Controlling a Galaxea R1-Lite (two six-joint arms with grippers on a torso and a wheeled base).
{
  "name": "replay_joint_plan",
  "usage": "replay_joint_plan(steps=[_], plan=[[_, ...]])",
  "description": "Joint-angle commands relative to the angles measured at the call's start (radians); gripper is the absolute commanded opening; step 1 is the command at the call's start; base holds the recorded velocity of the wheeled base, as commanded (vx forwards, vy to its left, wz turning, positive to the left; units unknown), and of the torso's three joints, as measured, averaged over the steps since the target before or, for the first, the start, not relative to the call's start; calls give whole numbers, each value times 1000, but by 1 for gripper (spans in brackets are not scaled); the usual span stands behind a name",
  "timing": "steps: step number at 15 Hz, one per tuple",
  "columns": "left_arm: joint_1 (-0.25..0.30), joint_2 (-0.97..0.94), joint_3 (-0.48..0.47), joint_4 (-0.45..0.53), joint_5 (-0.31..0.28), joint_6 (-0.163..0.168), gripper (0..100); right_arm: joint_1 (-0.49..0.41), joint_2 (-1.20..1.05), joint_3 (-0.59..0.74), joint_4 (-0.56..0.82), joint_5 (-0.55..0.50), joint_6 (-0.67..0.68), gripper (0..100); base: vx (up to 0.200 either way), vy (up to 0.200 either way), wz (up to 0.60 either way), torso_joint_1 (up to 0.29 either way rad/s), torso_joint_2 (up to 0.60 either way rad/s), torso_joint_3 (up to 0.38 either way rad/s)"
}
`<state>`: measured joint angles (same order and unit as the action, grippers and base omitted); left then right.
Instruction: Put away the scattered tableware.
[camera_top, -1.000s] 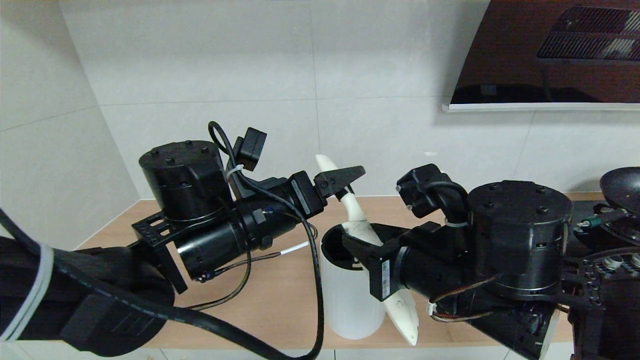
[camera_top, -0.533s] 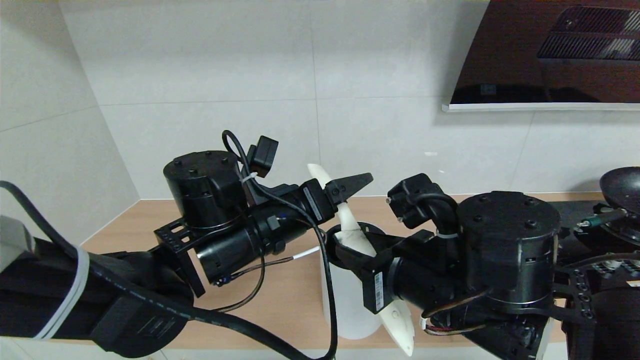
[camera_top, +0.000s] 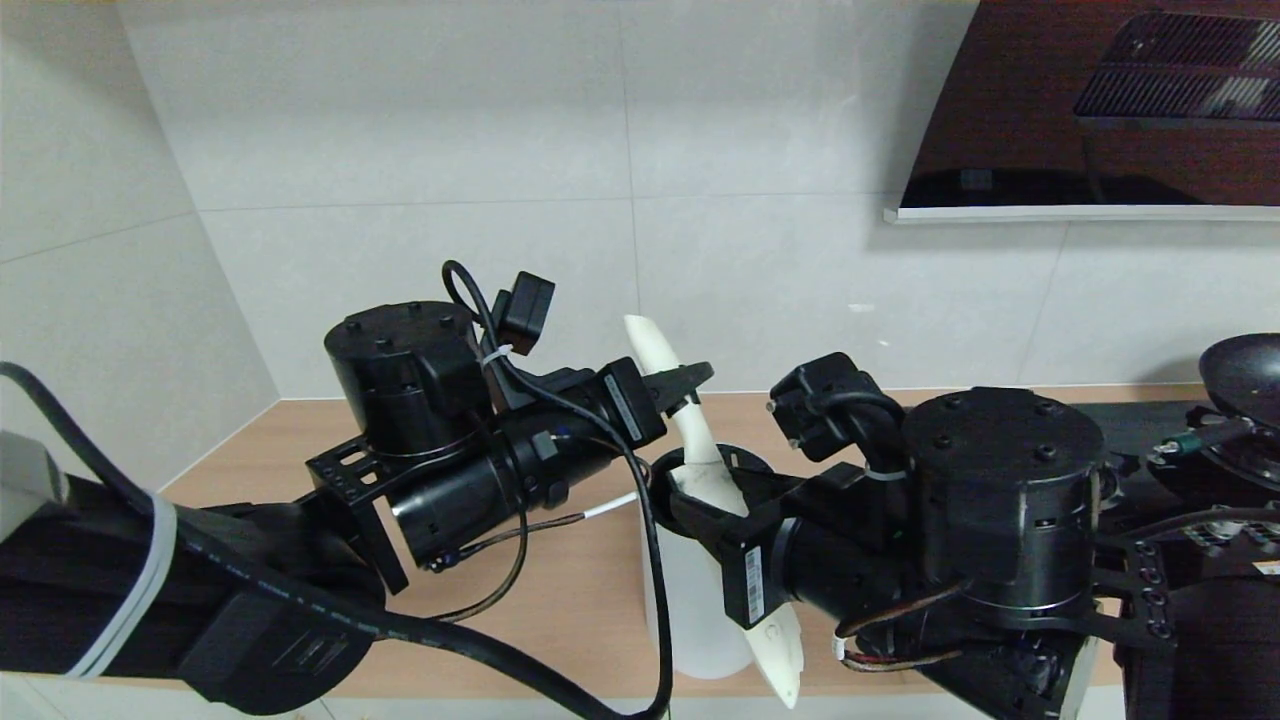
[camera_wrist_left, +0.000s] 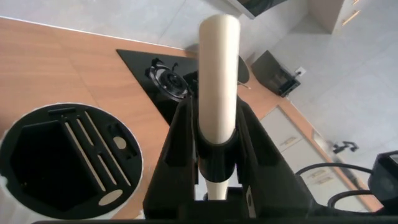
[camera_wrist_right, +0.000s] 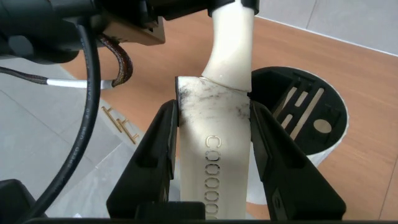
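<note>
left claw (camera_top: 688, 383) clamped on knife (camera_top: 697, 445) handle, arm reaching in level | right claw (camera_top: 714, 499) clamped on its wide blade | knife tilted above white holder (camera_top: 690, 620) on counter (camera_top: 560, 590) | left wrist view: holder's slotted insert, stove (camera_wrist_left: 166, 79)

Embossed marks on the white knife (camera_wrist_right: 214, 155) perhaps read C, then circles; the sticker (camera_top: 752, 583) on the right gripper (camera_top: 712, 495) is illegible.
</note>
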<state>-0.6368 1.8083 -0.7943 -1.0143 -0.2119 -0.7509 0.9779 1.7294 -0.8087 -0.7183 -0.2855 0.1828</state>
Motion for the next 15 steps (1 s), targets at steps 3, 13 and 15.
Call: replay_joint_plan(steps=[3, 13, 15], plan=[[0, -4, 4, 0, 2, 11, 0, -4, -2, -3, -3, -6, 1, 0, 0, 0, 0, 0, 0, 0], [-23, -44, 0, 20, 46, 90, 0, -8, -11, -4, -33, -15, 9, 100, 0, 0, 0, 0, 0, 0], [-21, -99, -26, 85, 54, 91, 0, -8, -39, 0, -36, -24, 7, 100, 0, 0, 0, 0, 0, 0]])
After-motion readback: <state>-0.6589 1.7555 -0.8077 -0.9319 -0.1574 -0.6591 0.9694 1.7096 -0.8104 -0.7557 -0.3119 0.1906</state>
